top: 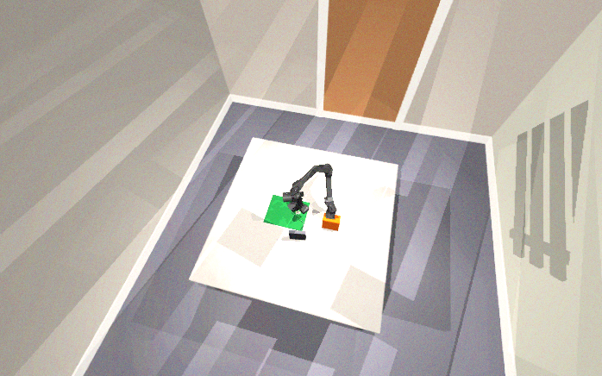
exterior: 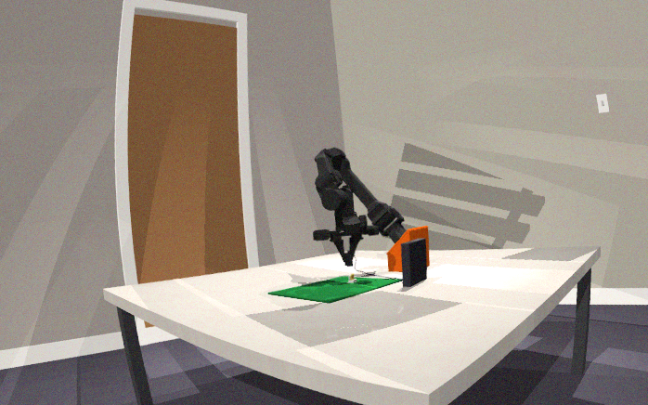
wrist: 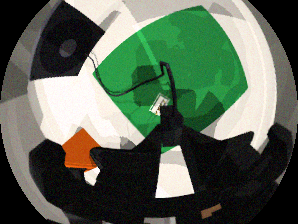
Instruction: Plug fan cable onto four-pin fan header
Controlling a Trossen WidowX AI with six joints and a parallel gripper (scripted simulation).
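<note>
Your gripper [wrist: 172, 117] is pinched tight on the plug [wrist: 172, 115], which looks like a small dark lump at the tip of the fingers. You can see it best in the wrist view. In the exterior view the gripper [exterior: 348, 261] points down and hangs above the green board [exterior: 334, 289], not touching it.

Just past the fingertips in the wrist view you see a small pale block, the fan header [wrist: 158, 104], sitting on the green board [wrist: 200, 50]. The plug is very near it, but you cannot tell from that view if they touch. In the exterior view the header [exterior: 350, 277] sits well below the gripper tips, with a gap between them.

A thin black cable [wrist: 133, 86] runs from the plug in a loop across the board and off its edge toward the dark fan [wrist: 63, 46]. The fan [exterior: 413, 262] stands upright on the white table [exterior: 467, 321], just beside the board's far corner. Behind it is the orange block [exterior: 409, 246] where the arm is fixed.

Farther back is a brown door [exterior: 183, 150] in the wall.
</note>
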